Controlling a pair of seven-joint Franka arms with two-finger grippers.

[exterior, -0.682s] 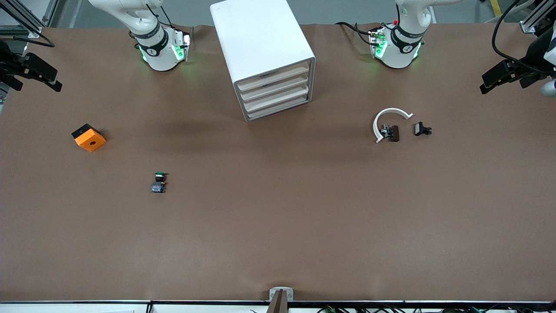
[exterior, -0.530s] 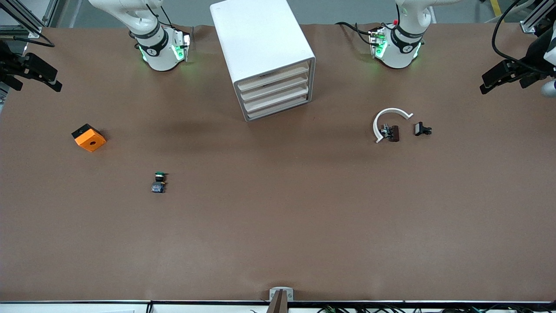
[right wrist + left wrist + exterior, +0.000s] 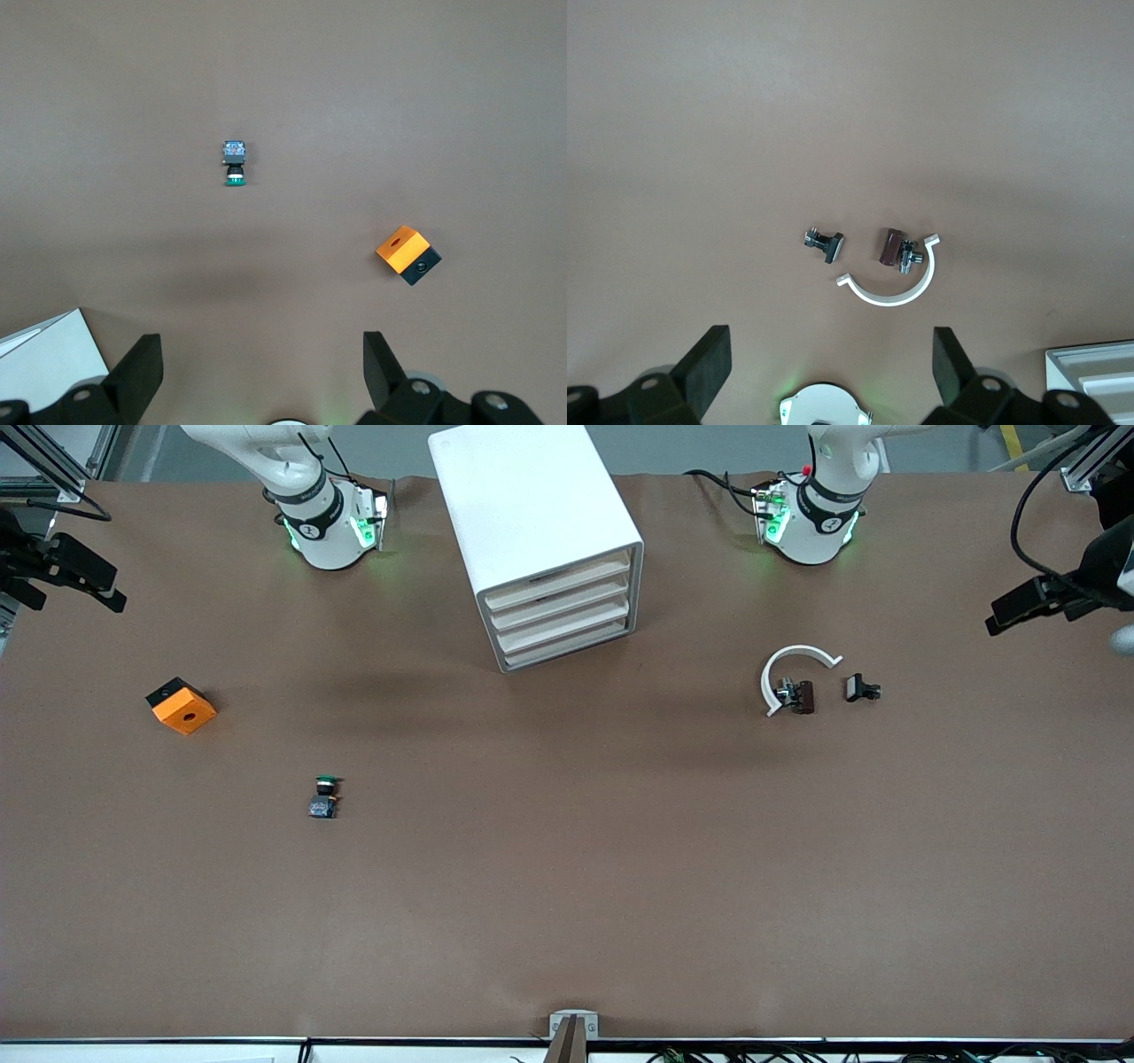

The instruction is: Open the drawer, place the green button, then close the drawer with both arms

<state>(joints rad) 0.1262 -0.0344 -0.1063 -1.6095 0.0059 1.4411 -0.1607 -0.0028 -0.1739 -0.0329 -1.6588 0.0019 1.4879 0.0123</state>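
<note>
White rounded cabinet (image 3: 535, 531) keeps all four beige drawers (image 3: 562, 622) apparently shut, green-capped button (image 3: 324, 796) untouched on the brown counter (image 3: 567, 886), left pincer (image 3: 831, 365) and right pincer (image 3: 262, 370) spread, empty, nothing begun.

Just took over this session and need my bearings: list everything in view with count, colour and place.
cabinet: one, white, four beige-fronted drawers all shut, between the arm bases.
button: one, green cap, dark body, toward the right arm's end.
orange cube: one, orange and black, same end, farther from the front camera.
white band: one, curved, toward the left arm's end.
small dark pieces: two, by the band.
left gripper: black, open, above the band.
right gripper: black, open, above the button's end.
</note>
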